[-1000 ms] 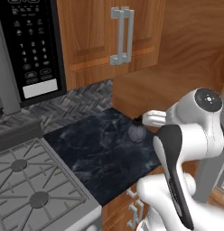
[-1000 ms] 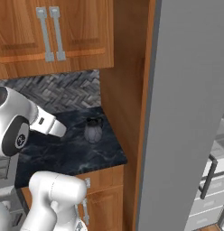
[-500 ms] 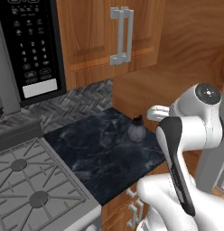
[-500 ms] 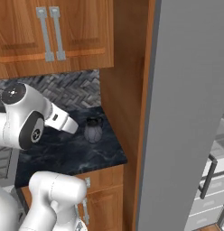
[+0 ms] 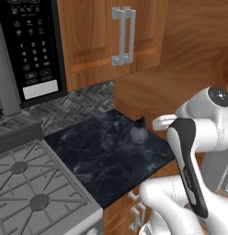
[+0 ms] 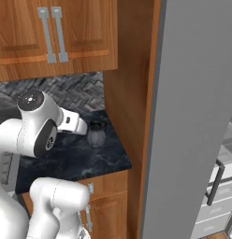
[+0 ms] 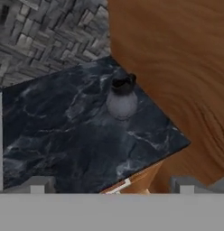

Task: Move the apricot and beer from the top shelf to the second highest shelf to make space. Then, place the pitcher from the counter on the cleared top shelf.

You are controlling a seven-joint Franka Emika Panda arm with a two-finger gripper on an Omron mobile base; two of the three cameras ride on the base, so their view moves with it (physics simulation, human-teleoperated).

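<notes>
The pitcher (image 5: 139,133) (image 6: 96,135) (image 7: 121,101), a small round smoky-grey glass vessel with a dark rim, stands upright on the dark marbled counter (image 5: 97,160) (image 6: 76,158) (image 7: 50,135), near its back corner beside the wooden wall. My gripper (image 7: 111,185) is open, its two fingertips far apart with nothing between them. It hovers above the counter's front edge and looks down at the pitcher, some way short of it. The apricot, the beer and the fridge shelves are out of view.
A tall wooden side panel (image 6: 132,84) rises right beside the pitcher, with the grey fridge wall (image 6: 197,116) past it. Wooden wall cabinets (image 5: 120,36) hang overhead. A gas stove (image 5: 28,193) and a black microwave (image 5: 33,50) are to the left.
My arm has swung toward the pitcher, its wrist still some way short of it. The pitcher has not moved and the jaws have stayed open.
</notes>
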